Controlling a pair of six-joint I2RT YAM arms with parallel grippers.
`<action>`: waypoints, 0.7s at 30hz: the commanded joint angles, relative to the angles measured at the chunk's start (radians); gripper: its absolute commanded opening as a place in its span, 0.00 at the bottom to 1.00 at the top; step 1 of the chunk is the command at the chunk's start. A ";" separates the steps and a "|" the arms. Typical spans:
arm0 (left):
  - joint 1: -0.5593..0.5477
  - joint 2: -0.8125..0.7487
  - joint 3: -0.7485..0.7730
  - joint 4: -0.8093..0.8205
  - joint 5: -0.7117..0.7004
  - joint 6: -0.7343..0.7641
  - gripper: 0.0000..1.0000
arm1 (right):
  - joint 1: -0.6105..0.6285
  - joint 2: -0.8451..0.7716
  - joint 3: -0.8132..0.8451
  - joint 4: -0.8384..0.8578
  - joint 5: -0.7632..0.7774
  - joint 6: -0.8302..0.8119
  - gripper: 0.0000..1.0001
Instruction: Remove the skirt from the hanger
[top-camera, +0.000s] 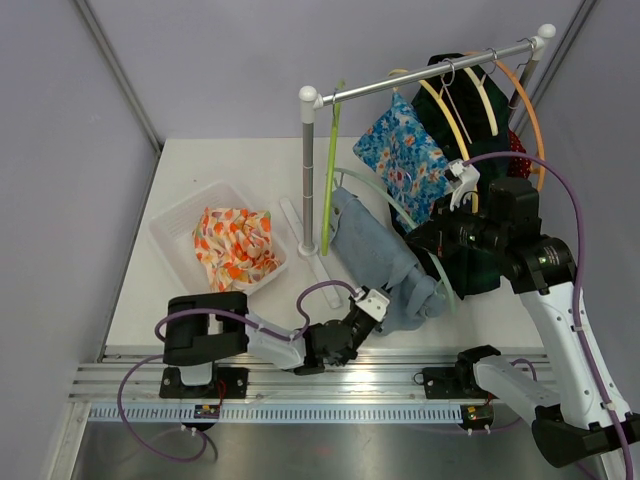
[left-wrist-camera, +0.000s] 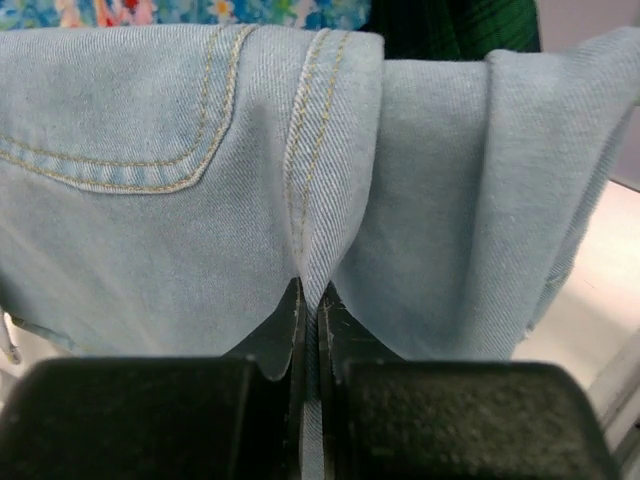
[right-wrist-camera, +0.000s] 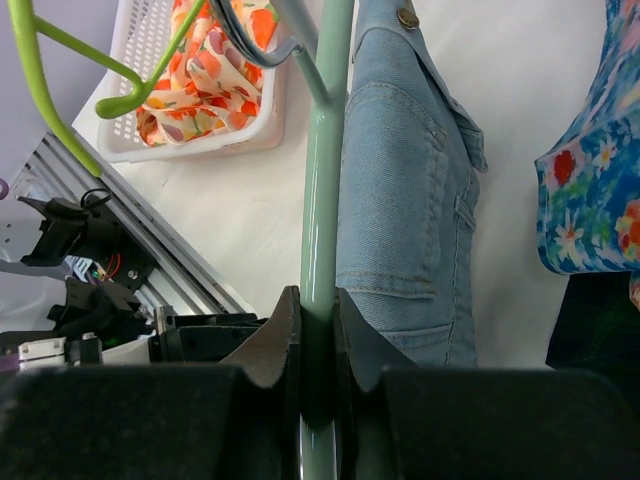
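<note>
Skirt (left-wrist-camera: 180, 200), draped over the green hanger (right-wrist-camera: 325, 180) above the worktop (top-camera: 250, 165), is pinched by the left tool (left-wrist-camera: 308, 300) while the right tool (right-wrist-camera: 315, 305) clamps the hanger: pull steadily nearward, hanger held firm.

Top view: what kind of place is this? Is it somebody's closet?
Probably a robot lab's test bench, not a closet: a clothes rack stands on a white table between plain grey panels, and a left arm and right arm are bolted along its near edge.

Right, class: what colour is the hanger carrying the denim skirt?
The plastic hanger is pale mint green, clearest in the right wrist view.
</note>
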 joint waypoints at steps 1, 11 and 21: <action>-0.005 -0.122 -0.023 0.099 0.053 -0.045 0.00 | -0.008 -0.028 0.008 0.133 0.021 -0.021 0.00; -0.067 -0.690 0.038 -0.623 0.309 -0.091 0.00 | -0.010 -0.028 -0.165 0.227 0.326 -0.171 0.00; -0.061 -1.025 0.274 -1.263 0.155 0.033 0.00 | -0.010 -0.017 -0.213 0.268 0.404 -0.213 0.00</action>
